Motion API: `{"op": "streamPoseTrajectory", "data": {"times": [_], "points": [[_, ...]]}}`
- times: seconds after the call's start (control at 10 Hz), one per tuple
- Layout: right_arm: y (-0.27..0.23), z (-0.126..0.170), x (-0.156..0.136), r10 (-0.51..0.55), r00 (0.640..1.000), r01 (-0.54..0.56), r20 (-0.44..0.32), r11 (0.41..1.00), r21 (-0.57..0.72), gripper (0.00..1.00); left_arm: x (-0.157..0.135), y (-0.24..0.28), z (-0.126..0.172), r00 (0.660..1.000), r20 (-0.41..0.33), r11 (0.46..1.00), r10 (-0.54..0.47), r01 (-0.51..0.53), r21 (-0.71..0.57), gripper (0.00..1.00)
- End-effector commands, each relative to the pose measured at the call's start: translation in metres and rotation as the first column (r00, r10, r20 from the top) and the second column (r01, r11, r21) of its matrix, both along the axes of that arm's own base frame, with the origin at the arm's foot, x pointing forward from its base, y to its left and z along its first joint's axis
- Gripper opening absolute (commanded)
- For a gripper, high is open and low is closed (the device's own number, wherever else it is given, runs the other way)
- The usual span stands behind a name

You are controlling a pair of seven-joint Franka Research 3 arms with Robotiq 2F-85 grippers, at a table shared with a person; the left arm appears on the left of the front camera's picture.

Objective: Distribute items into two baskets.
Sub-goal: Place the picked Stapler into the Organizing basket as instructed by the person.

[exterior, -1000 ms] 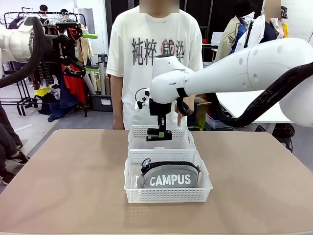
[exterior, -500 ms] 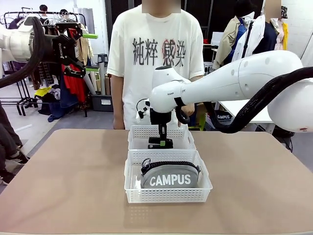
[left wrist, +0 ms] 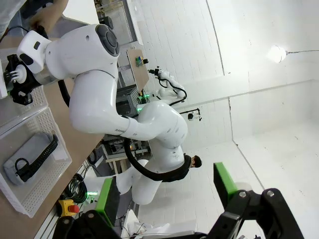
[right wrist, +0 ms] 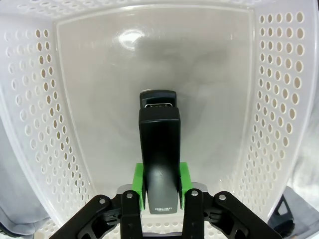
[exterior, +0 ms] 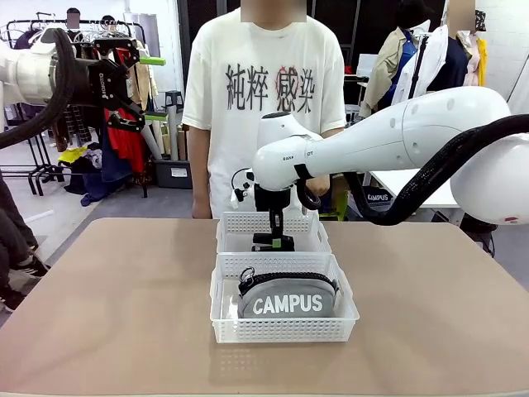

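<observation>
the black stapler (right wrist: 159, 149) is clamped between the green pads of the right end effector (exterior: 274, 241), lowered inside the far basket (exterior: 235, 223) on the desk (exterior: 107, 314). the grey "campus" pouch (exterior: 287, 298) is seen lying in the near basket (exterior: 281, 329), which touches the far one. the left end effector (exterior: 136, 83) is held high at the left with its fingers spread wide and nothing between them.
</observation>
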State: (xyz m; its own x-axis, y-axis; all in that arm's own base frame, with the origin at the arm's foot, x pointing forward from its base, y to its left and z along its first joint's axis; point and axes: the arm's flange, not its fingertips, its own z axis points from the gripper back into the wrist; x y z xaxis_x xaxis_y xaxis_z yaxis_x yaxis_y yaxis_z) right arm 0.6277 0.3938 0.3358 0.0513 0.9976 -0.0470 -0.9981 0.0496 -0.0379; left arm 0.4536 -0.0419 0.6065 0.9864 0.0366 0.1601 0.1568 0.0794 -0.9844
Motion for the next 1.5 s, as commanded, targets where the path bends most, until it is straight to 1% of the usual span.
{"op": "streamPoseTrajectory", "data": {"times": [0.0, 0.1, 0.2, 0.7, 0.9, 1.1, 1.2, 1.4], "points": [[0.005, 0.01, 0.011, 0.032, 0.999, -0.032, -0.011, 0.999, -0.011, 0.67, 0.0, 0.0, 0.003, 1.0, -0.006, 1.0, 0.001, -0.001, -0.017, 1.0], [0.005, 0.012, 0.011, 0.031, 0.999, -0.031, -0.013, 0.999, -0.006, 0.85, 0.0, 0.0, 0.003, 1.0, -0.006, 1.0, 0.001, -0.001, -0.017, 1.0], [0.005, 0.013, 0.011, 0.03, 0.999, -0.03, -0.014, 1.0, -0.003, 1.0, 0.0, 0.0, 0.003, 1.0, -0.006, 1.0, 0.001, -0.001, -0.017, 1.0], [0.001, 0.024, 0.009, 0.039, 0.999, -0.038, -0.029, 0.999, 0.036, 1.0, 0.0, 0.0, 0.003, 1.0, -0.006, 1.0, 0.001, -0.001, -0.017, 1.0], [-0.001, 0.027, 0.008, 0.05, 0.999, -0.049, -0.021, 0.998, 0.036, 1.0, 0.0, 0.0, 0.003, 1.0, -0.006, 1.0, 0.001, -0.001, -0.017, 1.0], [-0.001, 0.029, 0.007, 0.022, 0.999, -0.021, -0.025, 0.998, 0.053, 1.0, 0.0, 0.0, 0.003, 1.0, -0.006, 1.0, 0.001, -0.001, -0.017, 1.0], [0.0, 0.018, 0.004, 0.018, 1.0, -0.018, 0.0, 1.0, 0.014, 1.0, 0.0, 0.0, 0.003, 1.0, -0.006, 1.0, 0.001, -0.001, -0.017, 1.0], [0.0, 0.018, 0.004, 0.018, 1.0, -0.018, 0.0, 1.0, 0.014, 1.0, 0.0, 0.0, 0.003, 1.0, -0.006, 1.0, 0.001, -0.001, -0.017, 1.0]]}}
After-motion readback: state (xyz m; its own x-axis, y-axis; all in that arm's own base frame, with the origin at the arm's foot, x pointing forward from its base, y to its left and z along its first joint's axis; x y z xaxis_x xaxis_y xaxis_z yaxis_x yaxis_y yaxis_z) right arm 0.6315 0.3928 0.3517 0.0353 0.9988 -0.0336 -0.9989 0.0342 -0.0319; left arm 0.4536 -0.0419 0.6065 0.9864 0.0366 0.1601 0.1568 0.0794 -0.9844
